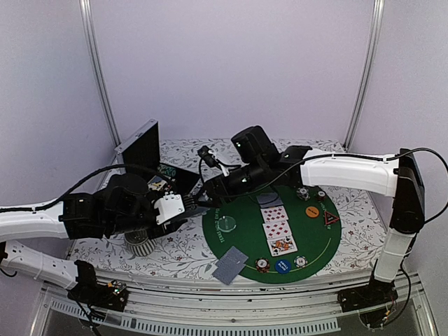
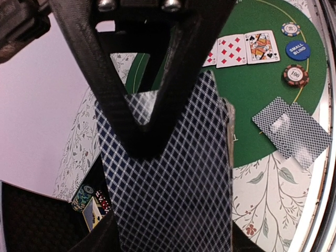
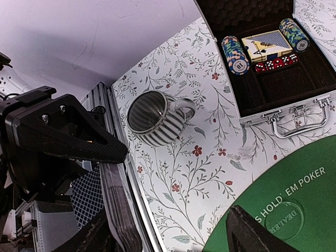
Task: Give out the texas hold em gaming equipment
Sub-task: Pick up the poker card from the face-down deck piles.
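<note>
The left fingers (image 2: 131, 121) clamp the deck of cards (image 2: 173, 210) upright over the counter (image 1: 182, 252) beside the green mat (image 1: 315, 238), apparently offering it so the right fingers (image 3: 252, 233), spread wide and empty close by, can pinch off a card.

1. Deck (image 2: 173, 210), blue diamond backs, held off the table.
2. Three face-up cards (image 1: 277, 229) in a row on the mat (image 1: 315, 241).
3. Two face-down cards (image 1: 231, 264), overlapping, at its near edge.
4. Brown chip (image 1: 262, 264), blue chip (image 1: 283, 266), white chip (image 1: 300, 262) in line beside them.
</note>
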